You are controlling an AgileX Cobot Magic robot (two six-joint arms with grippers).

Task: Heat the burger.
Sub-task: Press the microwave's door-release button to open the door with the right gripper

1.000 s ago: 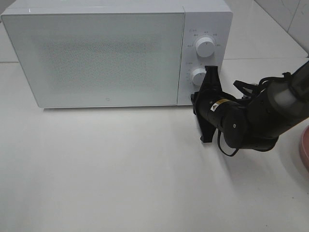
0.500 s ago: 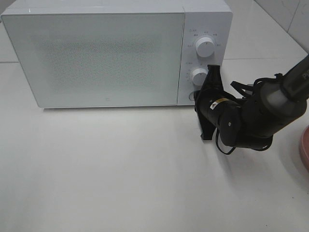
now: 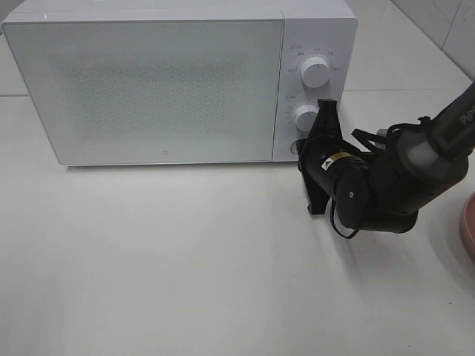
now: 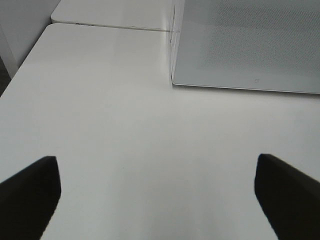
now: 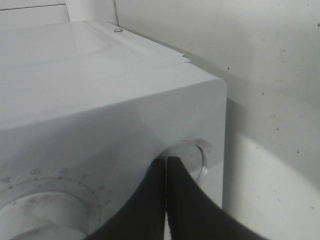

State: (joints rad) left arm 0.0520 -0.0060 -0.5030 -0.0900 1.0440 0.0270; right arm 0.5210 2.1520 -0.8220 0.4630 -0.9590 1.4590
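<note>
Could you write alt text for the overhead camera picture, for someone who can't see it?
A black robot arm holds its shut gripper at the bottom of a closed white microwave's control panel, just under its two knobs. The microwave stands on a white table, with the edge of a pink plate at far right.

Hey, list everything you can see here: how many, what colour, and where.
Microwave: one, white, back of the table, door closed.
Dials: two, white, on the microwave's right panel, one above the other.
Button: one, white, round, below the dials.
Plate: one, pink, right edge of the table, mostly out of frame.
Table: one, white, under everything.
Left end effector: one, black, open, over the table near the microwave's corner.
Right end effector: one, black, shut, tips at the button.
</note>
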